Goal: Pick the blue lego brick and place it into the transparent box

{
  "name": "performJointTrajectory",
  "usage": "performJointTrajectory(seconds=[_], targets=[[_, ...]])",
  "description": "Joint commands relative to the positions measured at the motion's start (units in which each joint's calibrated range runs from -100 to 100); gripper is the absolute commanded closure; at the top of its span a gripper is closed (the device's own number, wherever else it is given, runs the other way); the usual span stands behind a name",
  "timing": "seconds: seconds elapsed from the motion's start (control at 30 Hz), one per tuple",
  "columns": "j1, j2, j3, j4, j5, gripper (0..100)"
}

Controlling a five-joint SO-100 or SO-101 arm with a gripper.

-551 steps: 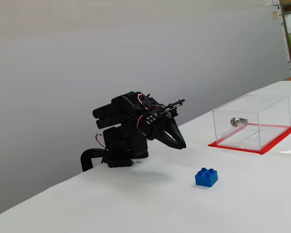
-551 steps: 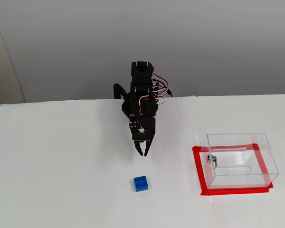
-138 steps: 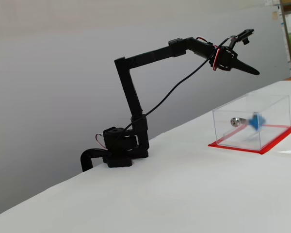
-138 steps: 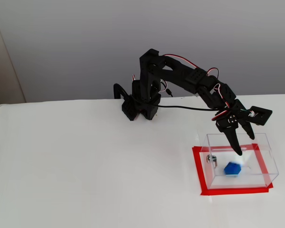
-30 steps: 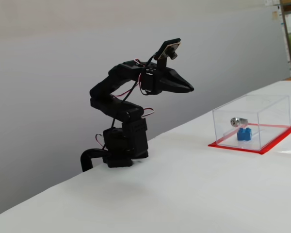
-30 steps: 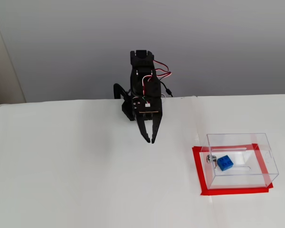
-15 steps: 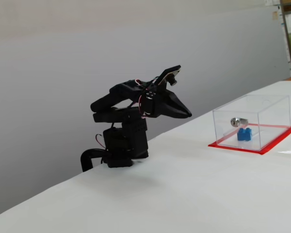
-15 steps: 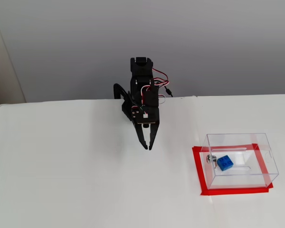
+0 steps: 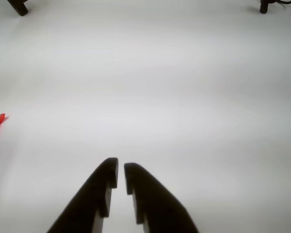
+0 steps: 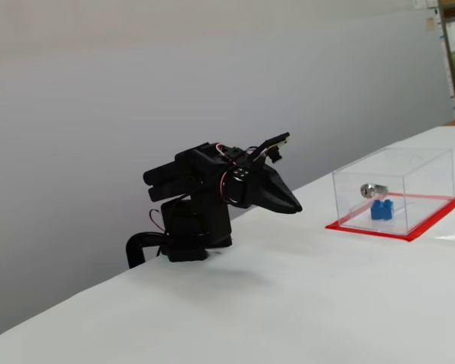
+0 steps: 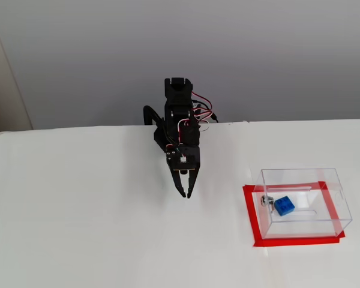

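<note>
Small bright blue studded plastic lego brick sits inside the clear rectangular plastic box at right of a fixed view, beside a silver metal cylinder; black two-finger gripper nearly closed, empty; brick judged light, rigid, best pinched across flat sides.

You have 1 small silver metal cylinder fixed in the clear box's wall well off to the tool's side above the red tape outline, a corner of which shows at the left edge of your wrist view. Beneath and ahead of the tool lies the white table, with 2 dark stand feet at its far edge and a grey wall behind the tool.
</note>
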Motion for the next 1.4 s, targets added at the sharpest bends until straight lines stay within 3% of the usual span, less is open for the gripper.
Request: performJointTrajectory(seconds=[0.0,0.27,0.5,1.37], targets=[[1.36,-0.93,3.49,-1.01,0.13,99],[1.8,-0.93,4.49,-0.75,0.02,99],[3.43,-0.93,4.49,10.04,-0.34,99],[2.91,-0.84,4.4,10.13,0.13,99]])
